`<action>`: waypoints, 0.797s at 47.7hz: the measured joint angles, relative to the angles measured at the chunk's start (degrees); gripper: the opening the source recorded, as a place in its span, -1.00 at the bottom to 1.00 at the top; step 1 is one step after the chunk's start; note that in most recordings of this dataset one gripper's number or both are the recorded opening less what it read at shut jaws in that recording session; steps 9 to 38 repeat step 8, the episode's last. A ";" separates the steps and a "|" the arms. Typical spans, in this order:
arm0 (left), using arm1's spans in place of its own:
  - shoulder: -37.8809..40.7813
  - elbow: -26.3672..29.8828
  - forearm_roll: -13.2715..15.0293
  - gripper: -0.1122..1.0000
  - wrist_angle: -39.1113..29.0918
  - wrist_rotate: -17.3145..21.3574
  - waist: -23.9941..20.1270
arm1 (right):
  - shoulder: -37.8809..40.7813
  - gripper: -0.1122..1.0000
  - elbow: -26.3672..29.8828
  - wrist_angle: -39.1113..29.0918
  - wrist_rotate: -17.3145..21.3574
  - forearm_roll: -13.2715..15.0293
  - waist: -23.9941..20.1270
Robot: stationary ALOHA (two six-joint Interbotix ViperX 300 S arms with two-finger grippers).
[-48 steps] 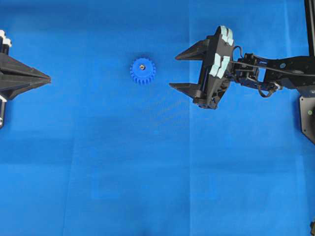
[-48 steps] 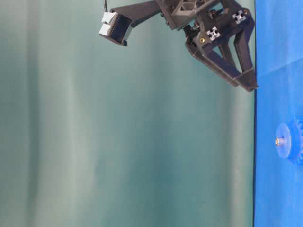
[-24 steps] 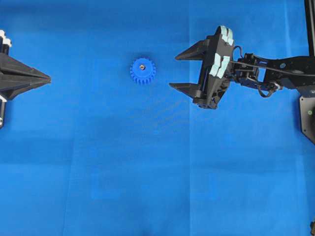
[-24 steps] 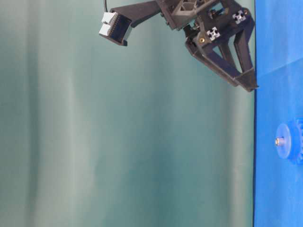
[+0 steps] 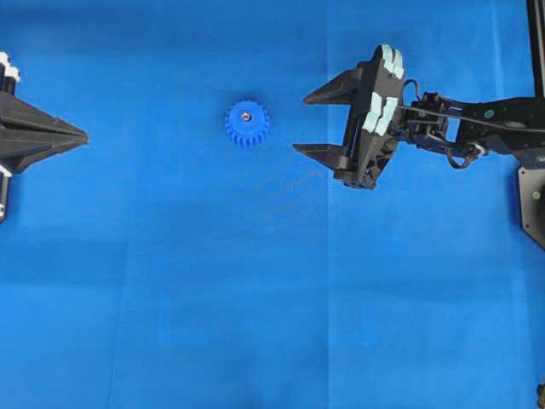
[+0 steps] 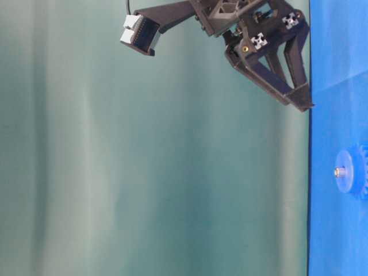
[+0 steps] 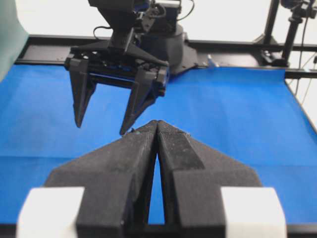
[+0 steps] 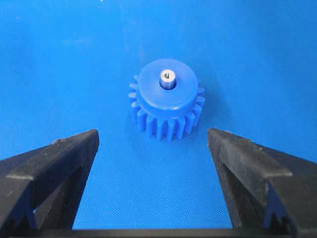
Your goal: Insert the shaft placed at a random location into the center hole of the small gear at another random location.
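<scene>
The small blue gear (image 5: pixel 247 123) lies flat on the blue mat, with the silvery shaft (image 5: pixel 246 114) standing in its center hole. The right wrist view shows the gear (image 8: pixel 167 103) ahead of the fingers with the shaft (image 8: pixel 168 79) poking up from its hub. The table-level view shows the gear (image 6: pixel 352 172) and shaft (image 6: pixel 339 171) too. My right gripper (image 5: pixel 300 124) is open and empty, apart from the gear ahead of it. My left gripper (image 5: pixel 85 135) is shut and empty at the far left edge. In the left wrist view its fingertips (image 7: pixel 156 123) hide the gear.
The blue mat (image 5: pixel 255 298) covers the whole table. The right arm (image 5: pixel 477 123) reaches in from the right edge. A black bracket (image 5: pixel 532 200) sits at the right edge. In the left wrist view the right gripper (image 7: pixel 101 126) hangs over the mat, before a black frame (image 7: pixel 237 47).
</scene>
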State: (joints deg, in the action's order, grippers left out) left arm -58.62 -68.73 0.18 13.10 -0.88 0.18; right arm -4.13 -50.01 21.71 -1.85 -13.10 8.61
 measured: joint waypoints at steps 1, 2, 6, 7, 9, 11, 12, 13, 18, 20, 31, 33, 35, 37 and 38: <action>0.00 0.00 0.00 -0.79 0.00 -0.09 0.00 | 0.00 0.69 -0.09 0.00 0.00 -0.09 0.00; 0.00 0.00 0.00 -0.79 0.00 0.00 0.00 | 0.00 0.69 -0.09 0.00 0.00 -0.09 0.00; 0.00 0.00 0.00 -0.79 0.00 0.00 0.00 | 0.00 0.69 -0.09 -0.09 0.00 -0.09 0.00; 0.00 -0.09 0.00 -0.79 0.00 -0.09 0.00 | 0.00 0.69 -0.09 0.00 0.00 -0.09 0.00; 0.00 -0.09 -0.09 -0.79 0.00 -0.09 0.00 | 0.00 0.69 0.00 0.00 0.00 -0.09 0.00; 0.00 -0.09 -0.09 -0.79 0.00 -0.09 0.00 | 0.00 0.69 0.00 0.00 0.00 -0.09 0.00; 0.00 -0.09 -0.09 -0.79 0.00 -0.09 0.00 | 0.00 0.69 0.00 0.00 0.00 -0.09 0.00; 0.00 -0.09 -0.09 -0.79 0.00 -0.09 0.00 | 0.00 0.69 0.00 0.00 0.00 -0.09 0.00; 0.00 -0.09 -0.09 -0.79 0.00 -0.09 0.00 | 0.00 0.69 0.00 0.00 0.00 -0.09 0.00; 0.00 -0.09 -0.09 -0.79 0.00 -0.09 0.00 | 0.00 0.69 0.00 0.00 0.00 -0.09 0.00; 0.00 -0.09 -0.09 -0.79 0.00 -0.09 0.00 | 0.00 0.69 0.00 0.00 0.00 -0.09 0.00; 0.00 -0.09 -0.09 -0.79 0.00 -0.09 0.00 | 0.00 0.69 0.00 0.00 0.00 -0.09 0.00; 0.00 -0.09 -0.09 -0.79 0.00 -0.09 0.00 | 0.00 0.69 0.00 0.00 0.00 -0.09 0.00; 0.00 -0.09 -0.09 -0.79 0.00 -0.09 0.00 | 0.00 0.69 0.00 0.00 0.00 -0.09 0.00; 0.00 -0.09 -0.09 -0.79 0.00 -0.09 0.00 | 0.00 0.69 0.00 0.00 0.00 -0.09 0.00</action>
